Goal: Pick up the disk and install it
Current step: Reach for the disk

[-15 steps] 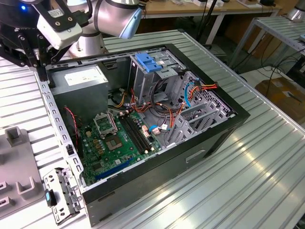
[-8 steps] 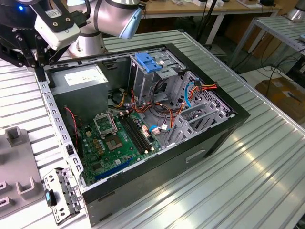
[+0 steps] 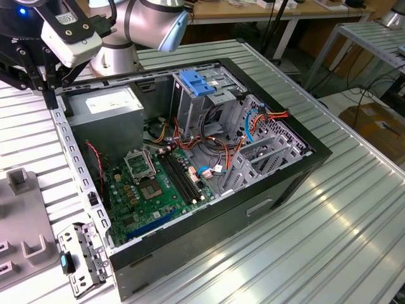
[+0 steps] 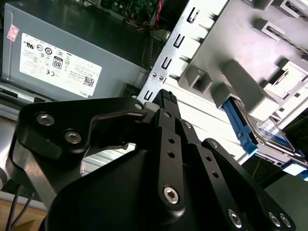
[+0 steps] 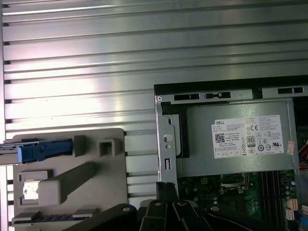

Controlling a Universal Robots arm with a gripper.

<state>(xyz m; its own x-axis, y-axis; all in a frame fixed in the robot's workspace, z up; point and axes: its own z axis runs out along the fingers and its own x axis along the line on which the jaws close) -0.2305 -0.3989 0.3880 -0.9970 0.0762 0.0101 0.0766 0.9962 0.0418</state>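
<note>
Seemingly claw (image 4: 165, 96) over case rim (image 4: 168, 60)

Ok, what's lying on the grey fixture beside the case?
The blue-edged disk lies at one corner of the grey fixture, beside raised blocks. The tool covers part of the fixture's edge, hiding that stretch.

Ribbed aluminium table (image 3: 354, 209) — bright overhead glare on its slats. Behind it stands a wooden-topped workbench (image 3: 240, 9). At the exterior view's right — a metal-frame stand (image 3: 370, 38), floor cables (image 3: 361, 95), a cardboard box (image 3: 380, 123).
</note>
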